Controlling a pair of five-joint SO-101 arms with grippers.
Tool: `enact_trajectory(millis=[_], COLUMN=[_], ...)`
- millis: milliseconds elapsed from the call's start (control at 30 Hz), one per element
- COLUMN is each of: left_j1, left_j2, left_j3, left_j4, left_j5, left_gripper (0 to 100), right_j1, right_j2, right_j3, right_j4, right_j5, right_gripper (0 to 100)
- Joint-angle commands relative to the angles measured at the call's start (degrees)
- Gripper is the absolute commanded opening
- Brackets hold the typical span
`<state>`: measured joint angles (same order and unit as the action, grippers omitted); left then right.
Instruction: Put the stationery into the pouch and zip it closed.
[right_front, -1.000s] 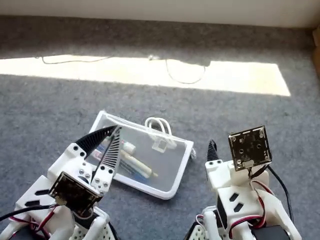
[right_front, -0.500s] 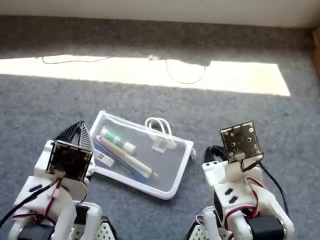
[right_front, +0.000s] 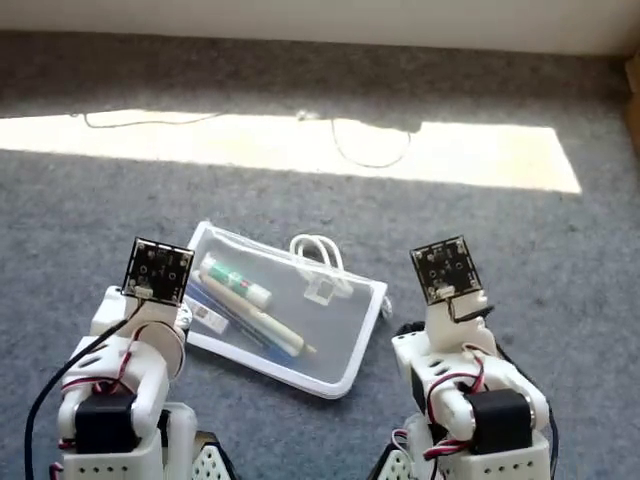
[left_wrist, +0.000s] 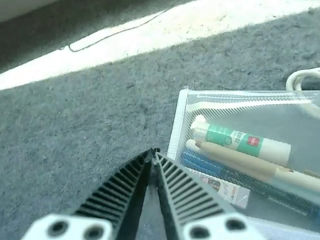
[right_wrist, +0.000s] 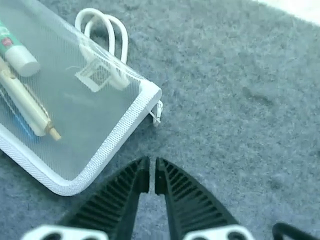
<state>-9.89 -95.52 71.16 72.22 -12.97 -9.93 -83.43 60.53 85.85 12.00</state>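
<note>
A clear mesh pouch (right_front: 330, 340) with white trim lies flat on the grey carpet between the two arms. Inside it lie a green-and-white glue stick (right_front: 234, 281), a cream pen (right_front: 262, 320) and a blue pen (left_wrist: 220, 172). The pouch's white loop strap (right_front: 316, 249) sits at its far edge. My left gripper (left_wrist: 152, 155) is shut and empty, hanging above the carpet just off the pouch's (left_wrist: 240, 100) left corner. My right gripper (right_wrist: 152, 175) is also shut and empty, above the carpet off the pouch's (right_wrist: 90, 105) right corner, near the zipper pull (right_wrist: 157, 114).
A bright sunlit band (right_front: 300, 145) crosses the carpet beyond the pouch, with a thin cable (right_front: 370, 150) lying on it. A pale wall base (right_front: 320, 18) runs along the far edge. Open carpet surrounds the pouch.
Both arms have drawn back toward their bases and folded upright. The left gripper, nearly shut over the pouch's left end a second ago, has pulled off it and shut. The pouch has not moved.
</note>
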Motion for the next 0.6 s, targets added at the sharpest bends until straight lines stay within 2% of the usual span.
enact_trajectory(millis=[0, 200, 567], left_j1=[-1.5, -1.2, -1.1], left_j2=[0.0, 0.0, 0.0], left_j3=[4.7, 12.9, 23.3], left_j4=[-3.9, -4.0, -4.0], left_j5=[0.4, 0.4, 0.4], left_gripper=[1, 1, 1], right_j1=[0.7, 0.7, 0.7], right_j2=[-0.5, -0.5, -0.5], right_j3=[5.7, 18.2, 27.4], right_j4=[-6.1, -14.2, -15.3], right_j5=[0.5, 0.5, 0.2], right_gripper=[2.4, 2.4, 2.4])
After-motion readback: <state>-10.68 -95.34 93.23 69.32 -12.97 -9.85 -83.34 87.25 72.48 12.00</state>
